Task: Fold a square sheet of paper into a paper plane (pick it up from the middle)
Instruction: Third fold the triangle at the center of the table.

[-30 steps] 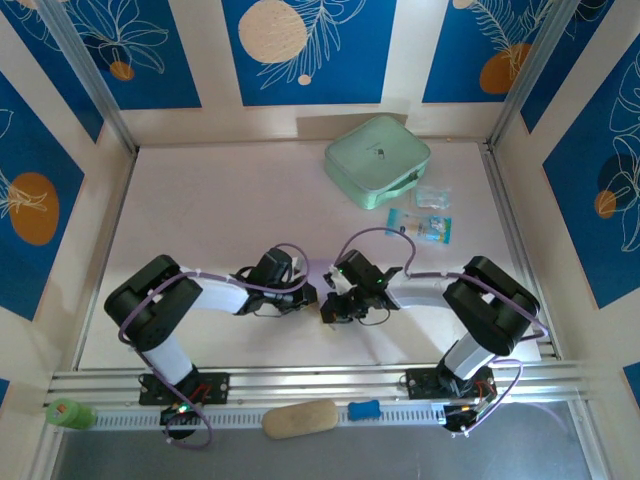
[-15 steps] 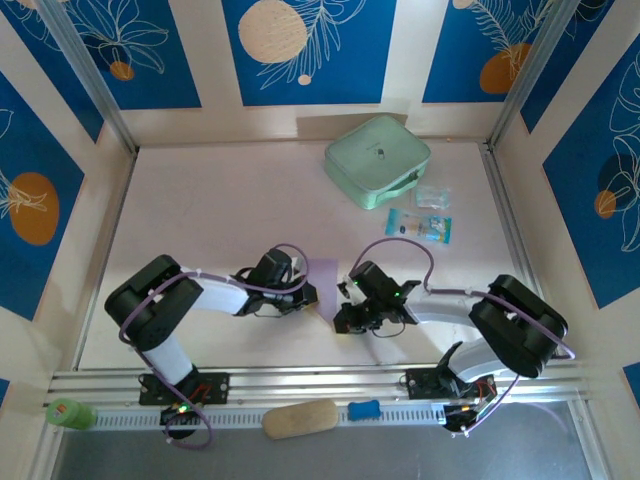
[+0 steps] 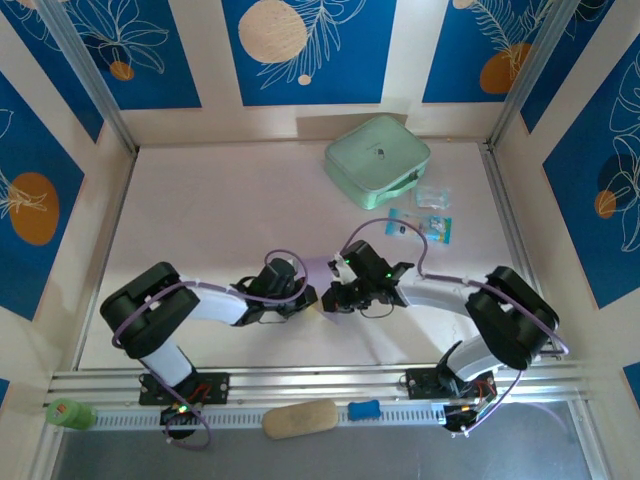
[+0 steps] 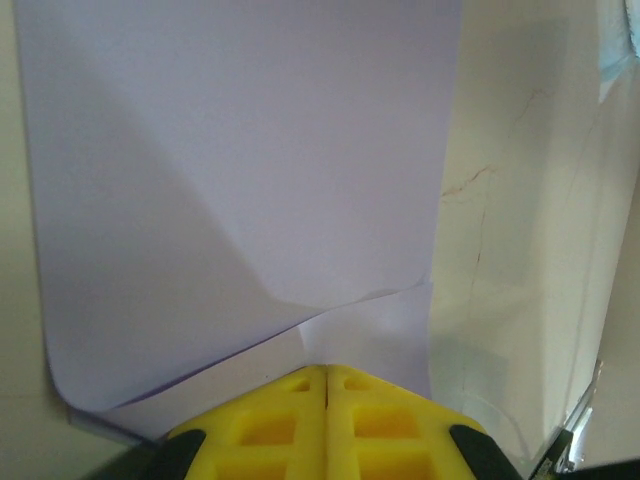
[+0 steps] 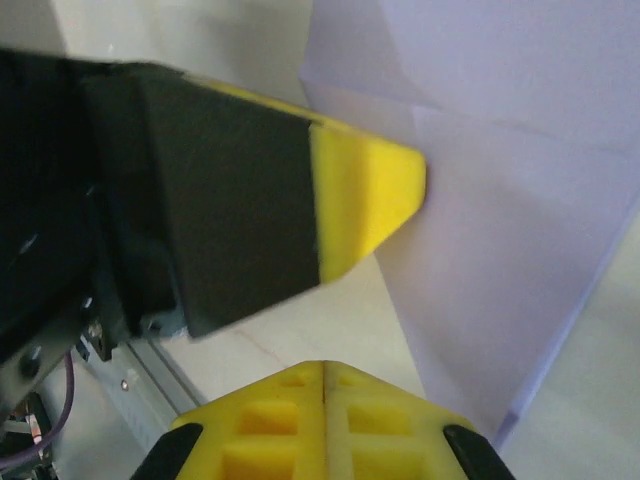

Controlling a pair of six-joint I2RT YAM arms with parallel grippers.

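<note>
**Both grippers closed, tips at the near edge of the lavender sheet**

The left gripper has its yellow fingers pressed flat together, with nothing visible between them. The square sheet of paper starts right at its tips and runs away ahead, a diagonal crease crossing it and an under-layer peeking out at the near edge. The right gripper is likewise closed and empty as far as can be seen. Just ahead of it the left gripper's yellow tip sits over the sheet's edge, the sheet spreading ahead and to its right. Beyond the right gripper lie small blue packets, then a mint-green case farther off.
</note>
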